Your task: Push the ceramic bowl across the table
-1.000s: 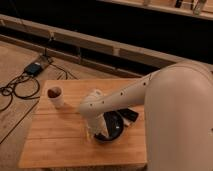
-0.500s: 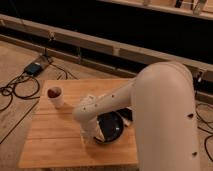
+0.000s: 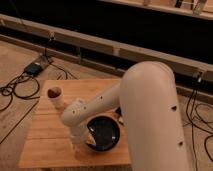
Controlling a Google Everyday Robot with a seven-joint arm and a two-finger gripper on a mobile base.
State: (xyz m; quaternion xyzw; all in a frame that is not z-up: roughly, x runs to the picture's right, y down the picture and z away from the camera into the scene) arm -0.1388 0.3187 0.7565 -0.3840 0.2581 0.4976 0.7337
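Cam view, single frame.

- Ceramic bowl (image 3: 105,133): glossy black, round, so no long axis to call. Sits upright, mouth facing up, not tilted. Inside looks dark; contents can't be made out.
- Bowl is on the table (image 3: 46,146), light plank top, in the half toward the cam and close to the near edge. Its rim is still inside the edge.
- Gripper (image 3: 88,139): low over the tabletop at the bowl's pic-left rim, pointing down from the wrist. Looks to be touching or just beside the rim; exact contact not resolvable. Spread or closed: can't tell.
- Rel. to gripper: bowl lies directly pic-right, at the same depth on the table, w/ its centre just beyond the gripper. Nothing shows between them.
- Arm: white forearm (image 3: 95,106) runs from the big white upper link (image 3: 152,117) at pic-right, slanting down-left over the table's mid, then bends down to the gripper. The upper link hides the table's right side but not the bowl's far-right rim.
- White cup (image 3: 55,98) w/ dark contents: upright, up-left of the gripper toward the far-left corner, well apart from gripper and bowl.
- Off table, far pic-left of the gripper: dark cables (image 3: 15,93) on the floor and a small blue box (image 3: 34,68).
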